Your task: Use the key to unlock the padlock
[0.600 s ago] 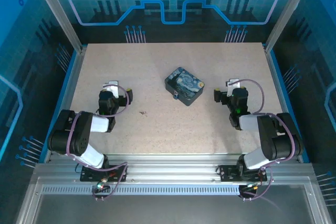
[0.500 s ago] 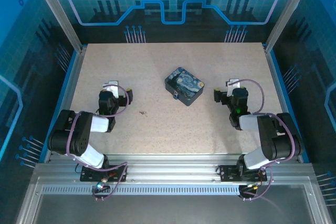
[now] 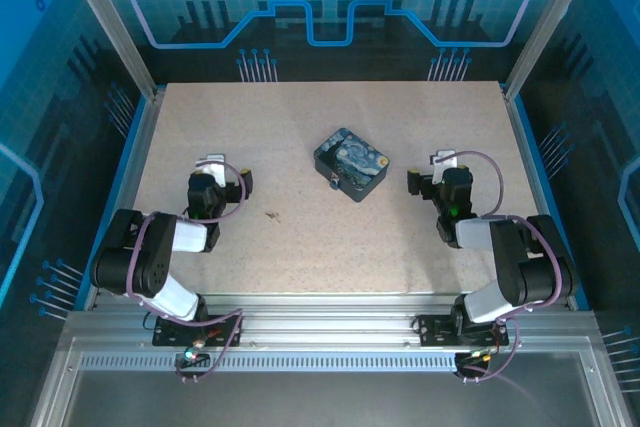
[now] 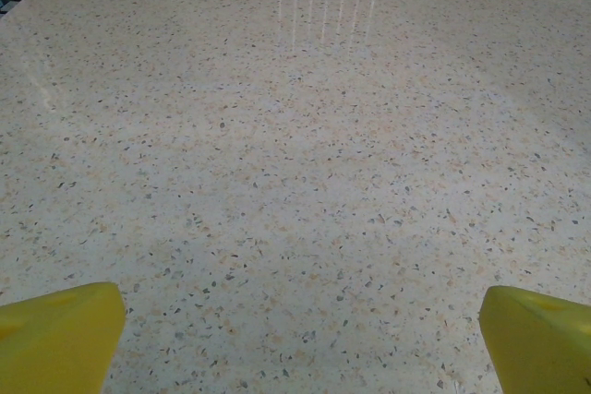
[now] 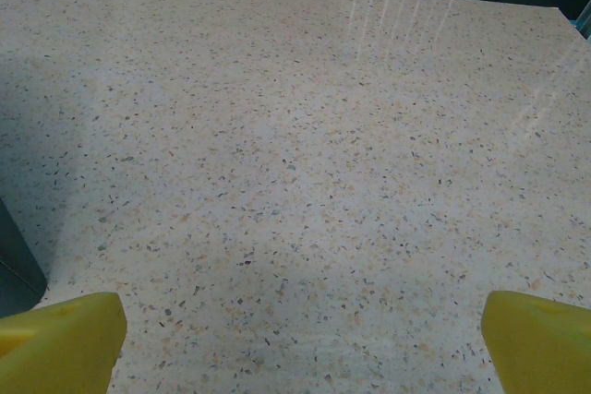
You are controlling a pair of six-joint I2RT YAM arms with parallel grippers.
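The padlock (image 3: 333, 181) is a tiny greyish lock at the near-left edge of the dark blue painted box (image 3: 350, 163) in the middle of the table. The key (image 3: 272, 215) is a thin dark sliver lying on the table, left of and nearer than the box. My left gripper (image 3: 228, 172) rests open on the left, a short way left of the key. In the left wrist view its yellow fingertips (image 4: 55, 334) stand wide apart over bare table. My right gripper (image 3: 429, 171) is open to the right of the box, with nothing between its fingertips (image 5: 540, 339).
The speckled beige table (image 3: 330, 247) is fenced by metal posts and blue panels at the back and sides. A dark edge (image 5: 17, 256) shows at the left border of the right wrist view. Both arm bases sit at the near rail.
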